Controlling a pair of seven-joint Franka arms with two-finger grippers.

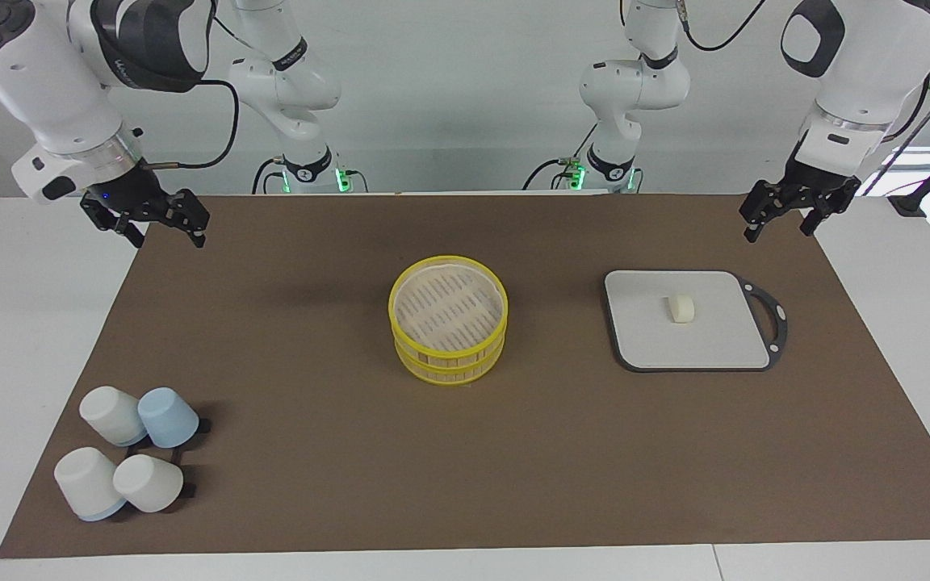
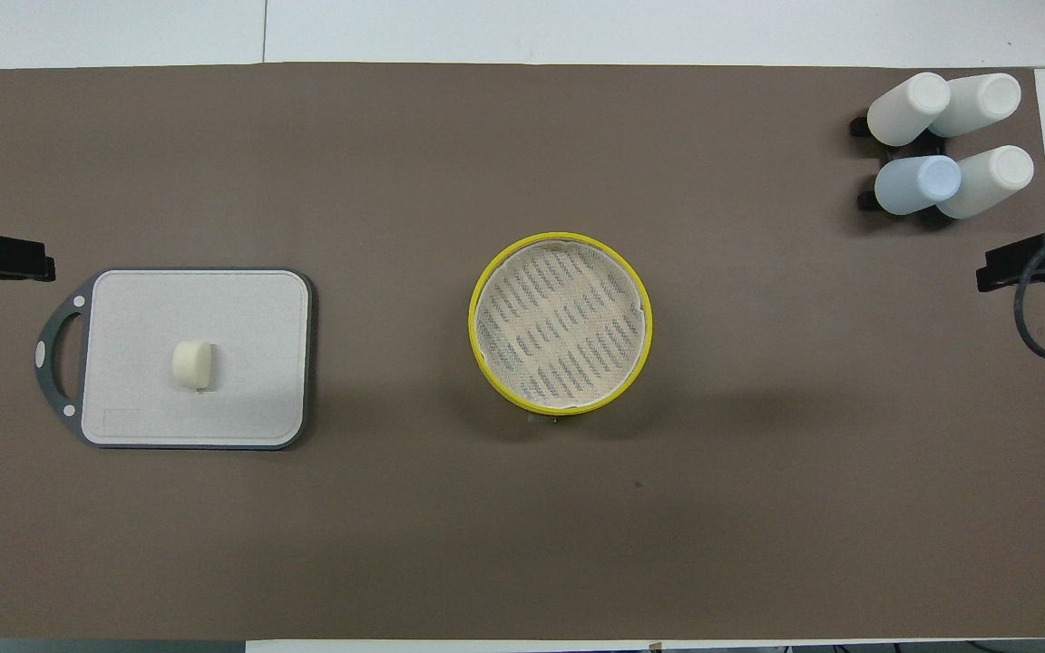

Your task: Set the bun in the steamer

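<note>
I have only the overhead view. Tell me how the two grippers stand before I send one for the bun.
Observer: Both hang in the air, holding nothing. The left gripper is open, over the mat's edge at its own end, near the tray.
Operator: Report the right one.
Observer: The right gripper is open too, over the mat's edge at its end, waiting.
Operator: Describe the steamer's build.
Observer: The steamer is two stacked tiers with slatted sides, empty on top. The bun lies on the tray.

Overhead view: left pincer (image 2: pixel 33 258) and right pincer (image 2: pixel 999 269) cut off by picture edges.
</note>
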